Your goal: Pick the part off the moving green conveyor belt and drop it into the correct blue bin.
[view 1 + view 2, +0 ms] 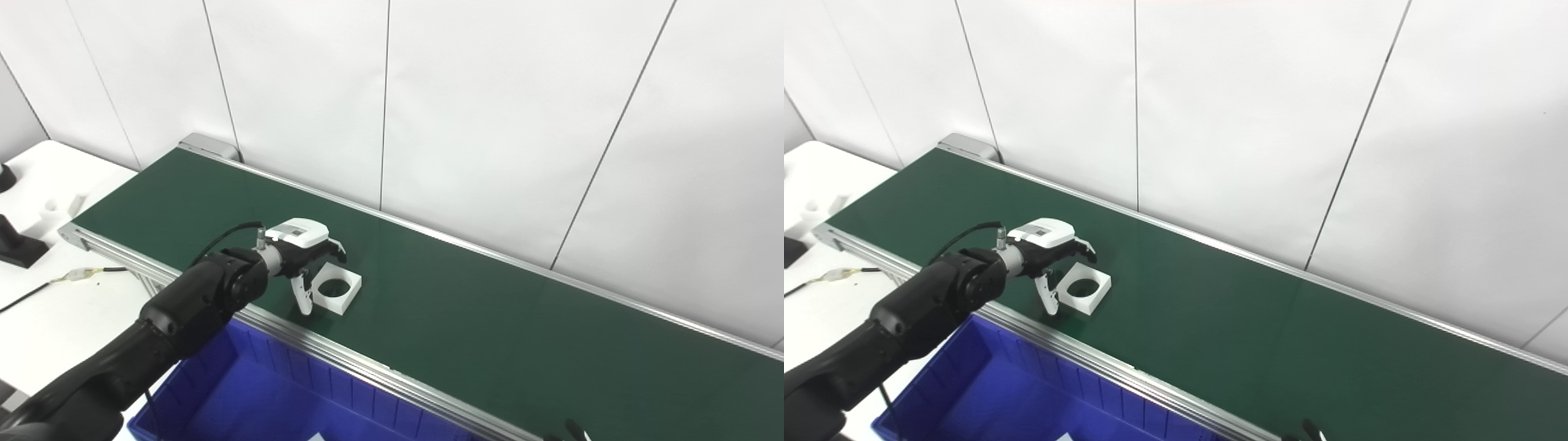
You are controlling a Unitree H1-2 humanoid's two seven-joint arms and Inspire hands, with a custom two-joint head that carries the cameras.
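A white square part with a round hole (pixel 336 288) lies flat on the green conveyor belt (pixel 490 318), near its front edge; it also shows in the right eye view (pixel 1084 286). My left hand (pixel 304 257) reaches over the belt to the part's left side. Its thumb (pixel 302 298) points down at the part's near left corner and its fingers (pixel 335 250) curl over the far left corner. The hand is spread around the part, which still rests on the belt. Only dark fingertips of my right hand (pixel 572 430) show at the bottom edge.
A blue bin with ribbed walls (pixel 269 392) stands just below the belt's silver front rail (pixel 343 355). To the left, a white table carries white foam packing (pixel 43 196), black objects (pixel 15 245) and a cable (pixel 79 274). White wall panels stand behind the belt.
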